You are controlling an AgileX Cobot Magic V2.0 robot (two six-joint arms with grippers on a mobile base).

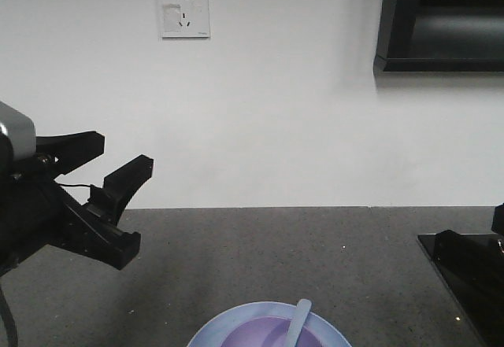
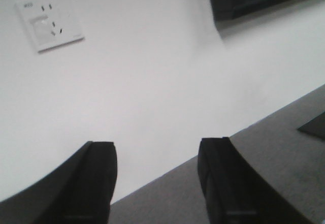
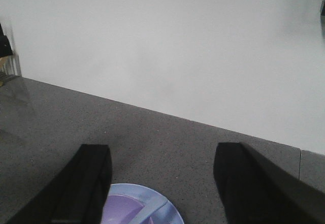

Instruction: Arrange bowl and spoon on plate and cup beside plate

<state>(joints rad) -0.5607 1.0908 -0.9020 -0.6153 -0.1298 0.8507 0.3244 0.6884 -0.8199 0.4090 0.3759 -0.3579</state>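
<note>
Remaining step, by my read, is the cup. It's not in any view, so locate it before moving anything. Pick it with whichever arm is nearer. It's probably light and crushable, so close gently on the side wall below the rim and keep it upright. Set it on bare table just beside the plate, not touching the rim. Keep the approach clear of the spoon, since a knock would likely tip it out.

The small lavender-purple matte bowl (image 1: 252, 336) sits inside the round light-blue shallow-rimmed plate (image 1: 206, 330), with the plate rim showing all round it. The short pale bluish-lavender plastic spoon (image 1: 298, 319) stands in the bowl, its thick upper end above the far rim. I can't tell which end is down. That part of the task looks done. The set is centred at the near edge of the dark grey speckled table (image 1: 315, 245), cut off by the bottom of the front view.

Right claw (image 3: 162, 148): jaws wide, nothing held, with the plate set low between the fingers in the wrist view. Left claw (image 1: 122, 152): raised over the left side of the table, well away from the plate, jaws wide and empty, pointing toward the wall.

A glossy black slab (image 1: 465, 272) sits at the table's right edge; I can't tell what it is. Behind are a white wall socket (image 1: 183, 10) and a dark cabinet (image 1: 441, 20) at upper right.
</note>
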